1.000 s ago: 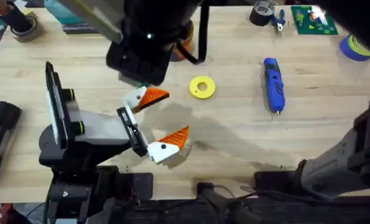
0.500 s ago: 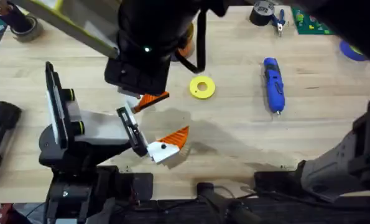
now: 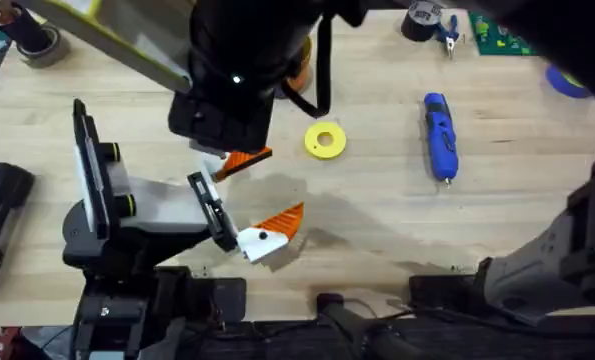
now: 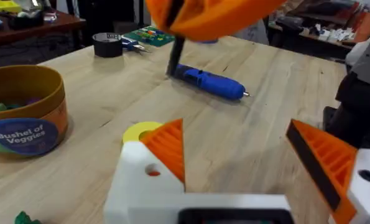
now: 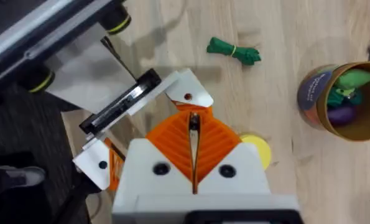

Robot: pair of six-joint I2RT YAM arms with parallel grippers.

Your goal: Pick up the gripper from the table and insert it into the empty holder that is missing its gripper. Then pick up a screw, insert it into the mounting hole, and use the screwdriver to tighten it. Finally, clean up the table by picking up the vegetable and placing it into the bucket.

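Observation:
My left gripper [image 3: 265, 190] is held open above the table, and both of its white mounts carry an orange wedge [image 4: 166, 149]. My right gripper [image 5: 194, 134] hangs just above the far mount [image 5: 188, 96] and its mounting hole. It is shut on a thin dark screw [image 4: 175, 57] that points down. I cannot tell which wedge is the once-loose gripper. The blue screwdriver [image 3: 439, 135] lies to the right on the table. The green vegetable [image 5: 234, 51] lies on the wood near the bucket [image 5: 340, 99], which holds toys.
A yellow disc [image 3: 325, 140] lies between the left claw and the screwdriver. A black tape roll [image 3: 422, 20] and small pliers [image 3: 447, 35] sit at the back edge. The right arm [image 3: 237, 70] looms dark over the back middle of the table.
A second ago the right arm shifted down over the left claw's far finger, covering its white mount. Nothing has moved in the last half second.

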